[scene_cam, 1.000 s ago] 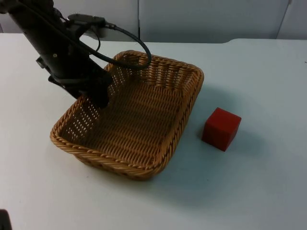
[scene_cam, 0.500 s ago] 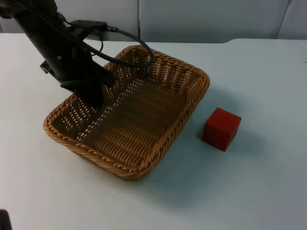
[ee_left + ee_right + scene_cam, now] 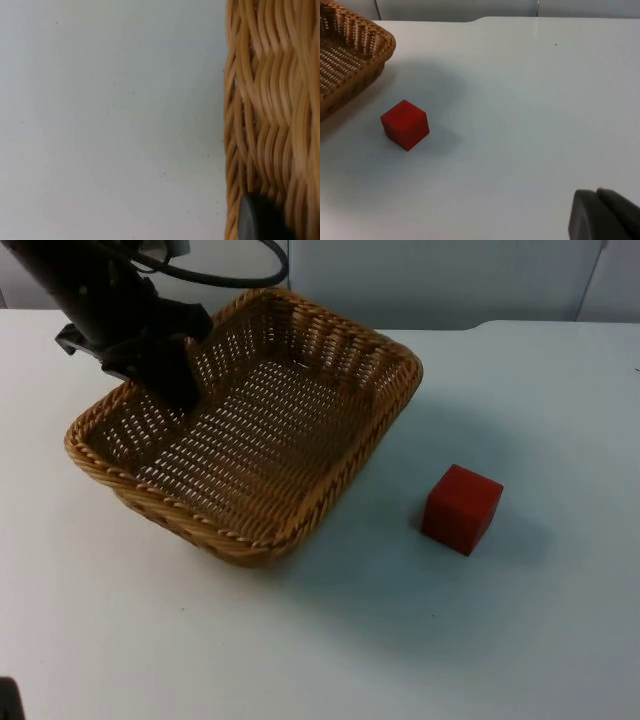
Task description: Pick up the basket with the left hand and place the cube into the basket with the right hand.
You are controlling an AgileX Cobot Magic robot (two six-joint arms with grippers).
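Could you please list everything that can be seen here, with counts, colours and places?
basket: one, tan wicker, at the table's left, tilted, held at its left rim.
cube: one, red, on the table to the right of the basket, apart from it.
table: one, white, under everything.
partition wall: one, grey, behind the table.
left tool: one, black, clamped on the basket's left rim.
right tool: one, black, waiting above the table, away from the cube.

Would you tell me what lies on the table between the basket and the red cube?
Nothing: in the top view, bare white table separates the basket from the red cube.
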